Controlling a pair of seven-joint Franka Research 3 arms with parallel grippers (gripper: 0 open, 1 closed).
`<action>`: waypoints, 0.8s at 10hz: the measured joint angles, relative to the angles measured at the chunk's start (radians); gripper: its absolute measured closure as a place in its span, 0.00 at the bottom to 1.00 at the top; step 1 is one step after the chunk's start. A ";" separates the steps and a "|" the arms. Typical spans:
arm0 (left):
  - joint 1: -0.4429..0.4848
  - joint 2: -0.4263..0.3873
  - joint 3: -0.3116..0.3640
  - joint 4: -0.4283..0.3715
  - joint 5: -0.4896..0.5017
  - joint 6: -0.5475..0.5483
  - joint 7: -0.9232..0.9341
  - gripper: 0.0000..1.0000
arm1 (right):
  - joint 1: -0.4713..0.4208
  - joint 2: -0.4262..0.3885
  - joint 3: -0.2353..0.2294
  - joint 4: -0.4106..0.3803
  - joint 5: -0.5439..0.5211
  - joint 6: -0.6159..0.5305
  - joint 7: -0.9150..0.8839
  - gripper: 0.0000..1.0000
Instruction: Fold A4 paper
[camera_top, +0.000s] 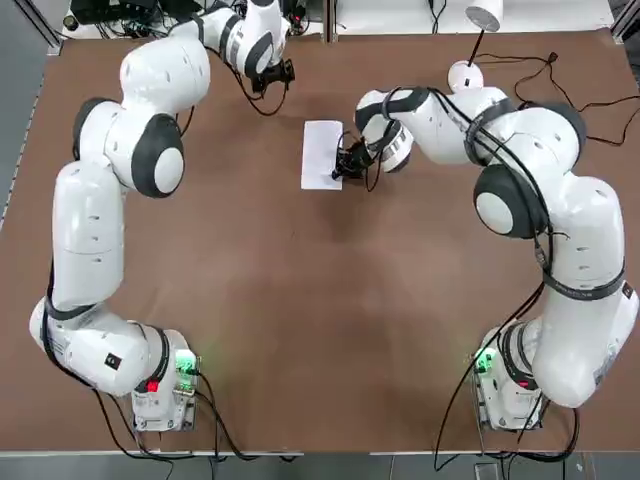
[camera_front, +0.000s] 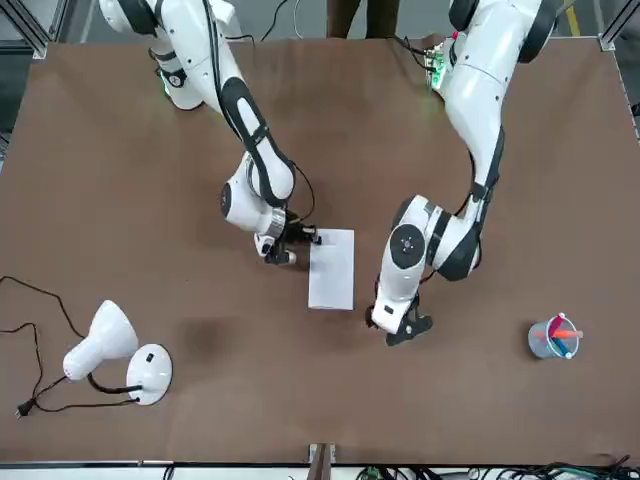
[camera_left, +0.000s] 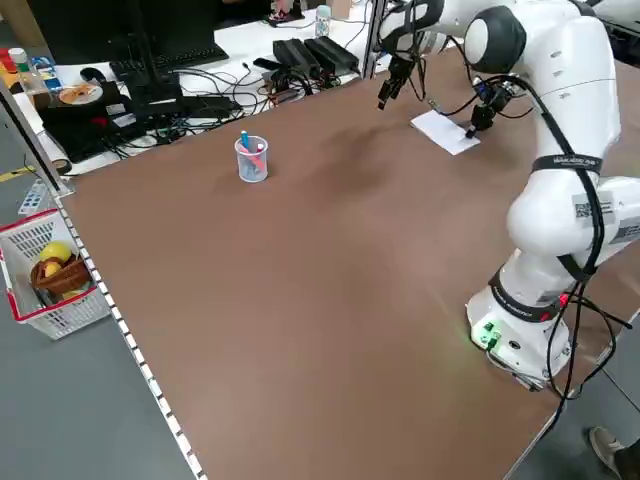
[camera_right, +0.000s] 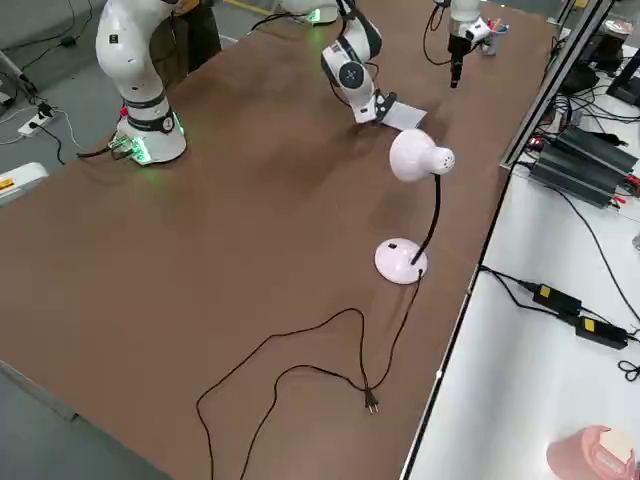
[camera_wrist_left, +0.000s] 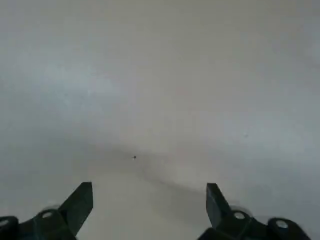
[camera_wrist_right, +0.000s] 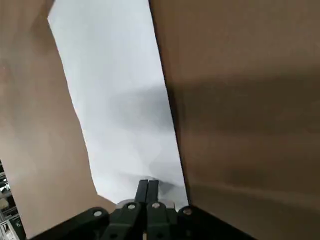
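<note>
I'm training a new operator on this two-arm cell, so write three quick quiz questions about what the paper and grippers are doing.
1. True or false: the right gripper, at the plain white paper sheet, has its fingers closed.
2. Fill in: the left gripper has its fingers ____.
3. Which is nearer the paper: (a) the round white lamp base or (b) the small translucent cup of coloured pens?

Key: 1 true; 2 open; 3 a.
</note>
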 joint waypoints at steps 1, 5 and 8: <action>0.015 0.000 -0.001 0.015 -0.008 0.003 -0.024 0.00 | 0.000 0.001 -0.002 0.004 0.000 0.002 0.000 0.99; 0.077 -0.008 -0.008 0.055 -0.027 0.017 -0.056 0.00 | -0.001 0.040 -0.006 0.068 0.000 0.007 0.000 0.99; 0.132 -0.027 -0.009 0.058 -0.032 0.018 -0.043 0.00 | -0.005 0.046 -0.013 0.087 0.000 0.010 0.000 0.99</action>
